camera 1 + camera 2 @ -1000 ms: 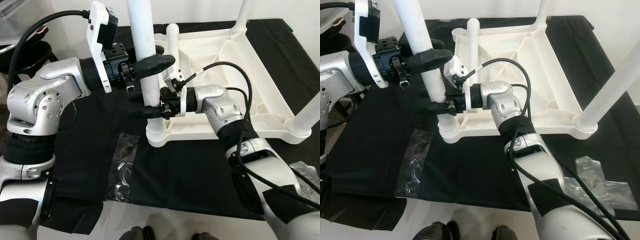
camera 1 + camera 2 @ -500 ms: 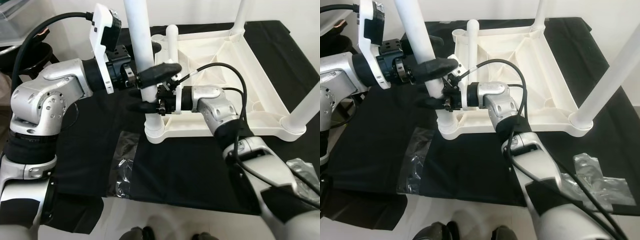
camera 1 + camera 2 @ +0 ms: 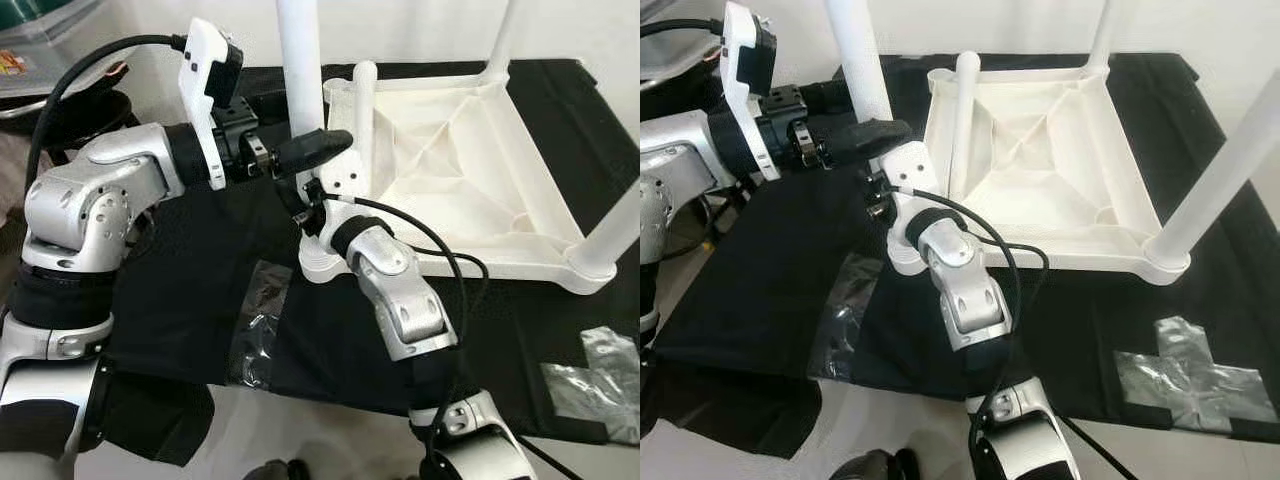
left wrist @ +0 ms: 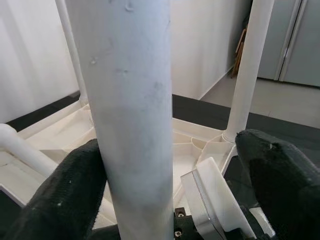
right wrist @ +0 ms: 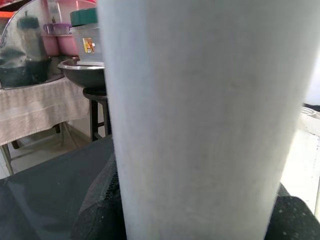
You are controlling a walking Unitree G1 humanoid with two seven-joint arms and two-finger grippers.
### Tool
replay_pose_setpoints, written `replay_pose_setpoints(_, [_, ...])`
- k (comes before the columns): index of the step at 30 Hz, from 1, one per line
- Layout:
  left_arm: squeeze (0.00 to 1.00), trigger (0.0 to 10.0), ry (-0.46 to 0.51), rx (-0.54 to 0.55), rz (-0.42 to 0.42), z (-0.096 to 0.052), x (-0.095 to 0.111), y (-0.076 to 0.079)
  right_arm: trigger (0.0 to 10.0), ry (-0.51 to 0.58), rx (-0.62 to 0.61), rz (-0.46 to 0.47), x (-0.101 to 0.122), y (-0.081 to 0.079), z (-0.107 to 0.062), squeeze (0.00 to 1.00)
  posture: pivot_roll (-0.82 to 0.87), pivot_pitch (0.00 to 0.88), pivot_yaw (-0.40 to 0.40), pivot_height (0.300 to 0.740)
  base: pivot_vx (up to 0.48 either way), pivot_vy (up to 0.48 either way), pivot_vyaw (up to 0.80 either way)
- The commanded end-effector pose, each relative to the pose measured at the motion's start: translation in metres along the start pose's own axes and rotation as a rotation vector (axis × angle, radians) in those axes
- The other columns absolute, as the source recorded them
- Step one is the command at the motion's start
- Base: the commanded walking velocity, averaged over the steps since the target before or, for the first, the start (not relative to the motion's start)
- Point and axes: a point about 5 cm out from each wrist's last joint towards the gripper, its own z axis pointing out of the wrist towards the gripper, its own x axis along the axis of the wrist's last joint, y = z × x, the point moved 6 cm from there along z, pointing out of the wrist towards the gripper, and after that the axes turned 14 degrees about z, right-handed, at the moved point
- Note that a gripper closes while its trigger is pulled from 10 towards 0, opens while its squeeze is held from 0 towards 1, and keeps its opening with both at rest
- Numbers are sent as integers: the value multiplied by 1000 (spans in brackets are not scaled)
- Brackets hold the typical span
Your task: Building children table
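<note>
Head views: the white children's table [image 3: 450, 170] lies upside down on a black cloth [image 3: 190, 280], legs pointing up. My left tool [image 3: 300, 150] reaches in from the left at the near-left table leg [image 3: 300, 70]. One black finger crosses the front of the leg; the other is hidden behind it. My right tool [image 3: 877, 196] sits just below the left one, at the base of the same leg, right above its corner socket [image 3: 902, 255]. The right forearm rises from below, bent sharply. Clear tape patches [image 3: 1185, 375] are stuck on the cloth, one near my left side, one far right.

Left wrist view: the leg [image 4: 132, 115] stands between my two fingers [image 4: 65, 200]. One pad is touching it; the other finger stands apart with a clear gap. Left tool is spread, not clamped. Right tool's white housing [image 4: 215, 205] is just below.

Right wrist view: the leg [image 5: 205, 120] is very close. Black pads [image 5: 97, 215] lie against it on both sides: right tool is closed around the leg. Behind, a stool with a metal bowl [image 5: 82, 70] and plastic containers [image 5: 85, 37].
</note>
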Motion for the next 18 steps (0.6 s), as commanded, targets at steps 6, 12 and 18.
replay_pose_setpoints(6, [0,0,25,-131,9,3,7,24,10000,-54,-89,23,-14,11,0,0,-28,135,89,740,0,0,0])
replay_pose_setpoints(12, [0,0,29,-115,23,3,9,20,10000,-38,122,-24,11,1,10,1000,-30,129,86,740,0,0,0])
replay_pose_setpoints(18, [0,0,31,-116,26,5,9,20,10000,-111,416,-26,20,-5,12,1000,-30,125,84,740,0,0,0])
